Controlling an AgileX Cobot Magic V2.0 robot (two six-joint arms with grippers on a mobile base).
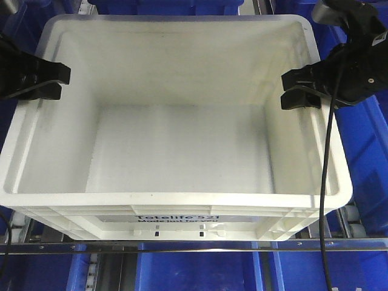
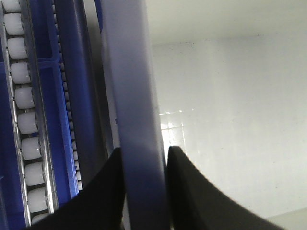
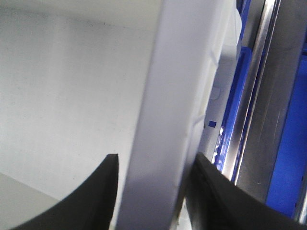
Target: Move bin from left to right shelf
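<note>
The white bin (image 1: 182,200) fills the front view, open and empty, with black "Totelife 521" print on its near side. My left gripper (image 1: 57,82) is shut on its left rim. My right gripper (image 1: 297,91) is shut on its right rim. In the left wrist view the left gripper (image 2: 144,155) has its black fingers (image 2: 187,191) pressed on both sides of the rim (image 2: 129,72). In the right wrist view the right gripper (image 3: 156,160) straddles the rim (image 3: 168,96), one finger inside the bin, one outside.
Blue plastic bins stand to the right (image 1: 364,157), below (image 1: 194,273) and behind (image 1: 163,6). A metal shelf rail (image 1: 182,247) runs under the bin's front. White roller tracks (image 2: 24,96) lie left of the bin; a steel rail (image 3: 259,96) lies right. A black cable (image 1: 327,182) hangs over the right rim.
</note>
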